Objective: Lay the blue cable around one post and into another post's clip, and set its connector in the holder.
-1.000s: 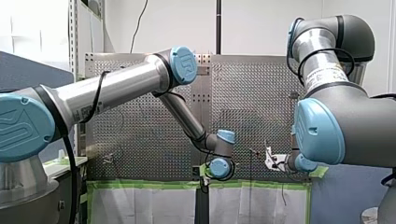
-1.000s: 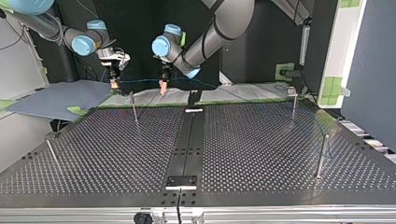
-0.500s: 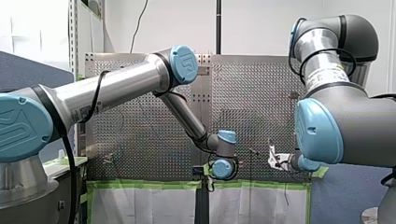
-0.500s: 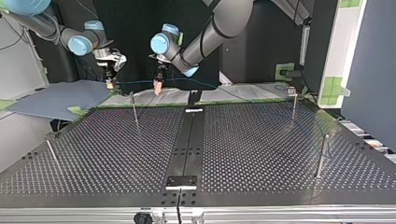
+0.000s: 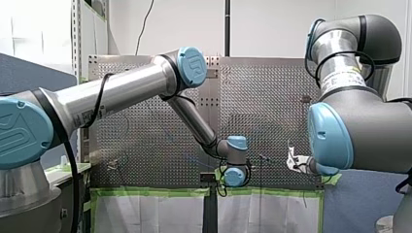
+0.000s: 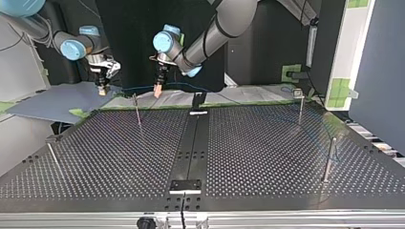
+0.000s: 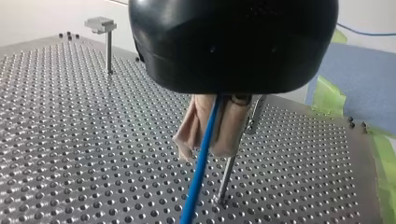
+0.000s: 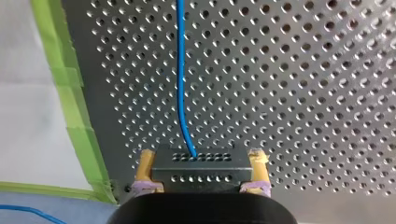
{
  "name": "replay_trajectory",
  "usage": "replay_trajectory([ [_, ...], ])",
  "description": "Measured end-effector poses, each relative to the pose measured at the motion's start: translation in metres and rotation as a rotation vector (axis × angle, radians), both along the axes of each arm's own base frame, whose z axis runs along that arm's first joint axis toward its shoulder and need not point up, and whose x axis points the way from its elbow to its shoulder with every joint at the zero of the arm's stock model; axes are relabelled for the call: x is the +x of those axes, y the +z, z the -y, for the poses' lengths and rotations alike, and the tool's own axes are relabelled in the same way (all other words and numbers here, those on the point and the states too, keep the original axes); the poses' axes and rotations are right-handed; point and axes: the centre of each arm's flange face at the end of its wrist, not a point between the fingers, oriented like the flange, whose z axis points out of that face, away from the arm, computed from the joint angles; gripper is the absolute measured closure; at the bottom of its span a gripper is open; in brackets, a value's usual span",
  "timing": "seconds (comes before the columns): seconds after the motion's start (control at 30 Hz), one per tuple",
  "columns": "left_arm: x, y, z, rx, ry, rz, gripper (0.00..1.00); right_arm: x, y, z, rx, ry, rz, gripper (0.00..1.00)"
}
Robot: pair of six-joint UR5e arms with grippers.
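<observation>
Blue cable [image 8: 180, 70], black connector [image 8: 201, 170], grey perforated tabletop [image 8: 303, 93] with green tape [image 8: 70, 93] along its edge, beige pads [image 7: 231, 126] on my left end effector [image 7: 208, 149].

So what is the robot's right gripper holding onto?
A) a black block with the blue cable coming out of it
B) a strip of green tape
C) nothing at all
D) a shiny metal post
A: in the right wrist view the black connector sits clamped between the yellow pads of my right gripper, and the blue cable runs out of its top over the perforated table.
</observation>
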Motion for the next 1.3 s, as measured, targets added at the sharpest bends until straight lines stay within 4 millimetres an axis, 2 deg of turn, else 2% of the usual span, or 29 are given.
replay_trajectory([
  [0.37,0.005,0.003,0.004,-0.062,-0.01,0.03,1.0,-0.011,0.005,0.013,-0.016,-0.022,0.013,1.0],
  [0.53,0.009,-0.014,0.004,-0.093,-0.029,0.01,1.0,-0.014,0.014,0.027,-0.038,-0.029,0.028,1.0],
  [0.67,0.011,-0.03,0.003,-0.111,-0.034,-0.009,1.0,-0.015,0.016,0.03,-0.042,-0.03,0.03,1.0],
  [1.3,0.038,-0.025,-0.004,-0.143,-0.021,0.002,1.0,-0.018,0.016,0.033,-0.052,-0.034,0.031,1.0],
])
